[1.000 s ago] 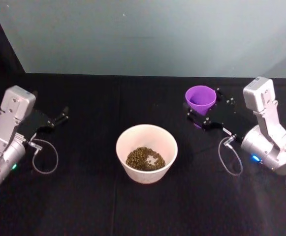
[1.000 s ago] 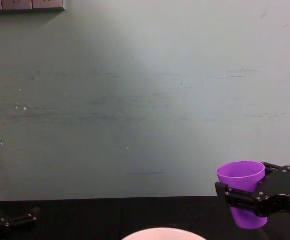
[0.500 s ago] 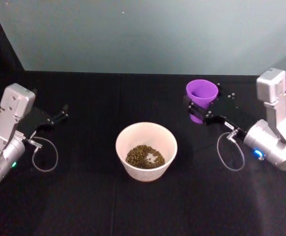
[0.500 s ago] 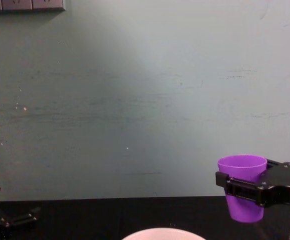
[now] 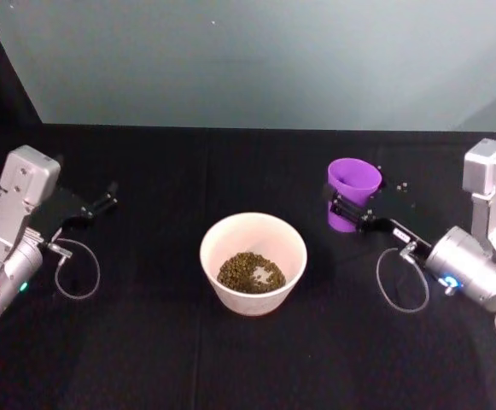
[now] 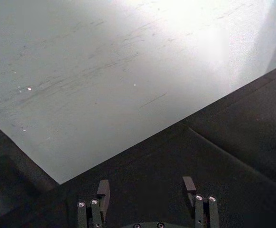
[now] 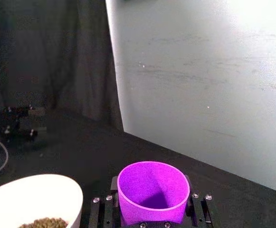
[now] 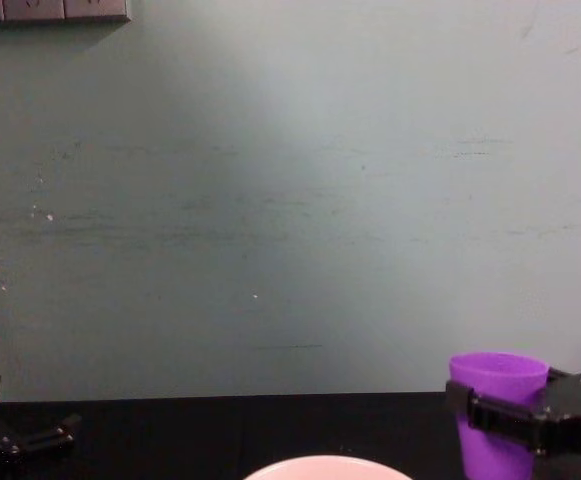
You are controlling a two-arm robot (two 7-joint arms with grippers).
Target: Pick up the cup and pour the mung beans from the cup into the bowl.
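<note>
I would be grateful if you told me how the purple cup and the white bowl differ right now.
The cup is purple, narrow and tapered; the bowl is pale and much wider. The cup looks empty inside, while the bowl holds the mung beans. The right gripper clamps the cup; nothing grips the bowl. Both stand upright, open at the top.

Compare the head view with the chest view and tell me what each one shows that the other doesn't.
Head view alone: the mung beans lying inside the bowl, the upright cup's empty inside, and both arms' grey bodies, with the left hand open and idle at the table's left.

Chest view alone: the cup from the side, upright, its tapered wall clamped in the right hand, plus wall sockets at top left.

Both: the purple cup held by the right hand, to the right of the bowl, and the bowl's pale rim.
</note>
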